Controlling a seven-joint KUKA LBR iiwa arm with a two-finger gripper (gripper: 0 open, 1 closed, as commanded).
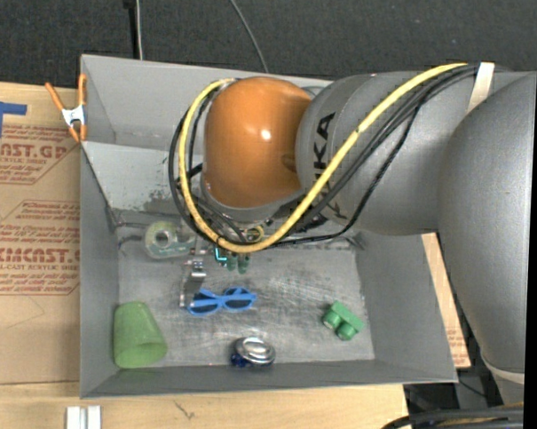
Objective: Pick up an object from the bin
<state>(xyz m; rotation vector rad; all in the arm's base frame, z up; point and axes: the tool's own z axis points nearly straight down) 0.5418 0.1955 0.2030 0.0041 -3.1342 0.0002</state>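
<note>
Gripper point(193, 284) beside blue sunglasses point(222, 300), off bin walls point(98, 246)

grn cup point(139, 335) x1 | blu sunglasses point(222, 300) x1 | grn block point(342, 320) x1 | can point(254, 352) x1 | clr tape roll point(165, 240) x1

The grey bin point(306, 277) carries loose things on its floor. Blue glasses point(222, 300) lie near the middle. Below and left of the glasses, a green cup point(137, 336) lies on its side. Just below them sits a crushed can point(253, 352), to their right a green block point(342, 320), and above and left of them a pale ring point(165, 240).
</note>
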